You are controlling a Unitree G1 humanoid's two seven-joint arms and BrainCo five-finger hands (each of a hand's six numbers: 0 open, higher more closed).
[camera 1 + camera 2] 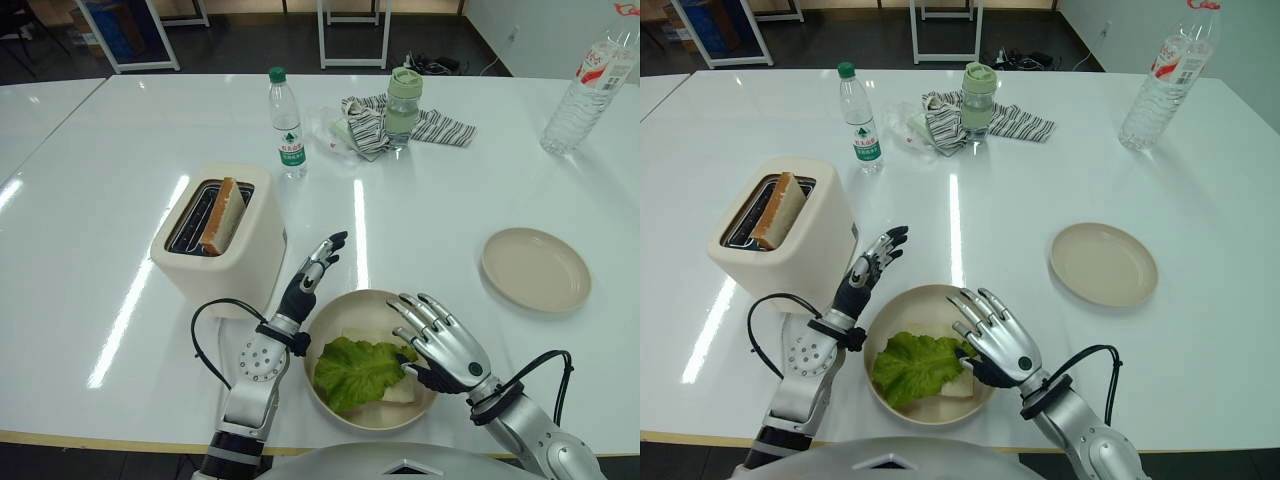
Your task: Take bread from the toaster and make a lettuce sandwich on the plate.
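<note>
Bread (400, 393) and lettuce (355, 370) laid on plate (372, 296); second slice (228, 212) sits in toaster (215, 265), left of plate. Flanking plate: left hand (300, 290), right hand (445, 345), fingers released.

You have a glossy white bench (120, 130) catching strip-light reflections; beyond it, dark floor (250, 45), white frame legs (321, 40) and tangled cables (430, 65).
</note>
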